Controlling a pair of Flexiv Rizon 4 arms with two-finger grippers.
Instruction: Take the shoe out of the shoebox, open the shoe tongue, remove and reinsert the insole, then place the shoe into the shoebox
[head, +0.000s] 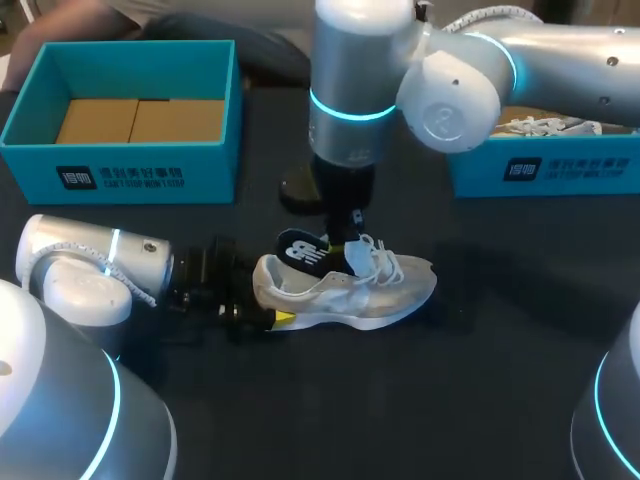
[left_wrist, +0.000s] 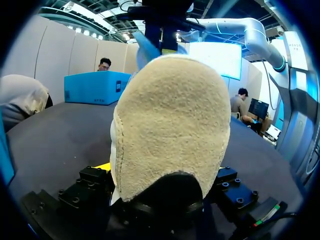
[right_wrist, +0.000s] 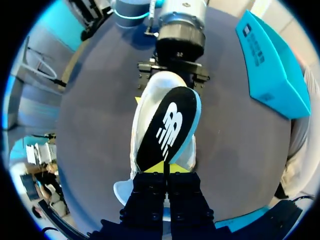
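Left arm (head: 90, 270) low, wrist horizontal — jaws clamped. Right arm (head: 560, 50) past middle, wrist vertical — jaws pinched.

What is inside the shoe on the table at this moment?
The dark insole, pinched by the right claw, stands out over the opening of the shoe. The laces cover the front, so the inside there is hidden.

Cream shoe (head: 345, 290) stands upright on the tabletop (head: 450, 380), black insole (head: 303, 252) half out; open teal shoebox (head: 120, 175) well apart.
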